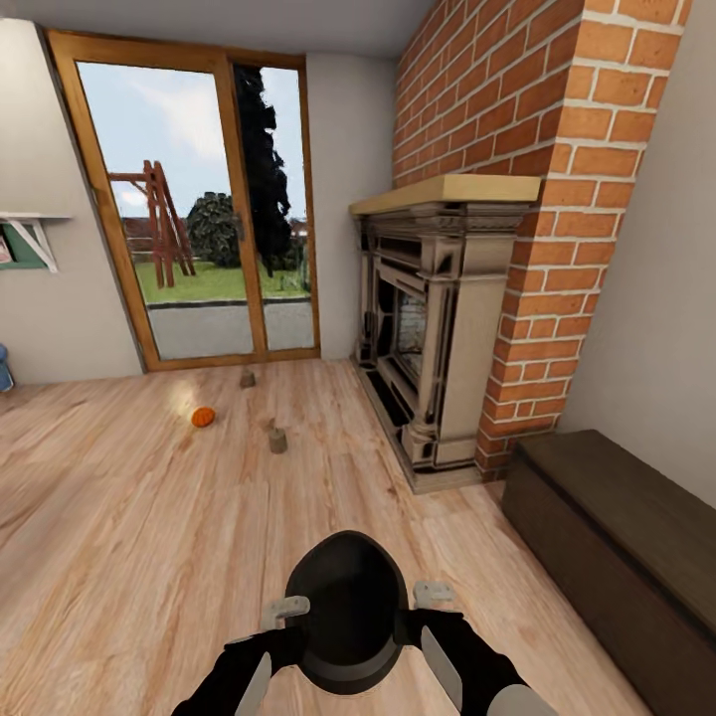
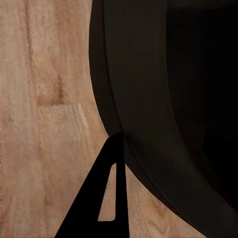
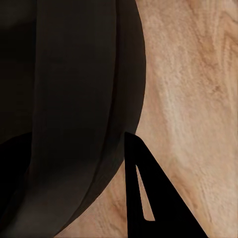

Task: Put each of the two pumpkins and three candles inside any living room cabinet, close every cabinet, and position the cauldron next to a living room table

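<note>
While the cauldron (image 1: 346,609) is carried between the two arms, it is seen from the head view as a round black pot with its mouth upward, pressed from either side. The left gripper (image 1: 283,609) is set against one flank and the right gripper (image 1: 435,595) against the opposite flank. In each wrist view one dark finger (image 2: 106,198) is shown lying along the curved black wall, with wooden floor (image 1: 149,537) beyond it; the second finger is hidden, so how far each gripper is parted cannot be told. It is judged that the pot is squeezed between the arms rather than pinched by either one.

The cauldron is judged to be rigid, smooth and rather heavy, so a slip along its rounded wall is to be guarded against. Hold is best kept at the widest part of the belly, level on both sides.

Well ahead of the grippers, a pumpkin (image 1: 203,417) is lying on the floor, with one candle (image 1: 277,440) near it and another candle (image 1: 248,378) farther off, towards the glass door (image 1: 199,199). These are judged light and small enough for a single gripper. The cabinet (image 1: 617,537) is standing ahead of the right gripper and off to its outer side, past the fireplace (image 1: 438,328), with its fronts closed as far as can be seen.
</note>
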### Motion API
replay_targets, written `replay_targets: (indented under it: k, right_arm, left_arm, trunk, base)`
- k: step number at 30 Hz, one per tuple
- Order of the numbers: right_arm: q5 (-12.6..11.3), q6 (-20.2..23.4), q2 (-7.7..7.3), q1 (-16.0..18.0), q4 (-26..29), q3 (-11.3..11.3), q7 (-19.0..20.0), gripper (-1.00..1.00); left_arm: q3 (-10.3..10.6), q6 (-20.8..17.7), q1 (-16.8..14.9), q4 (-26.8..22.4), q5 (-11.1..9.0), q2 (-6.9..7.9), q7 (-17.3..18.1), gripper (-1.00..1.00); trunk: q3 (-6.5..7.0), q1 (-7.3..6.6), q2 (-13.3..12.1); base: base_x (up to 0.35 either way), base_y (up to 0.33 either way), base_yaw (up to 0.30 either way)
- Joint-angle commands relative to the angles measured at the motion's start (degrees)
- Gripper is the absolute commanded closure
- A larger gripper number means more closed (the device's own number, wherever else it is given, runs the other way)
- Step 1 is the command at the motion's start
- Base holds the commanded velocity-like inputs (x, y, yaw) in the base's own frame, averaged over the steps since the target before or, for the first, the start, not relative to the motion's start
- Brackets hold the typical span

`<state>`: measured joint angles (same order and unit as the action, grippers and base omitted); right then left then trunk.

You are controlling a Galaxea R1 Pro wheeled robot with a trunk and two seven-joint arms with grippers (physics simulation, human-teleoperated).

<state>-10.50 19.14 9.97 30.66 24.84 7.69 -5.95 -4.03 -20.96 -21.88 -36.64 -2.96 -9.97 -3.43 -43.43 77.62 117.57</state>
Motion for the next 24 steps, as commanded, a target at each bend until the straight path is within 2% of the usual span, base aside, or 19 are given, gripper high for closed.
replay_targets:
  k: [1,24]
  right_arm:
    - [-0.75,-4.02,0.03,0.02,0.21,-0.31,4.54,1.00]
    - [-0.75,-3.77,0.03,0.02,0.21,-0.31,4.45,1.00]
  left_arm:
    - [-0.10,0.04,0.00,0.08,-3.28,-0.03,0.79,1.00]
    - [-0.10,0.05,0.00,0.08,-3.28,-0.03,0.76,1.00]
  trunk:
    - [0.01,0.00,0.01]
    - [0.01,0.00,0.01]
  base:
    - [0.097,0.000,0.202]
    - [0.007,0.000,0.285]
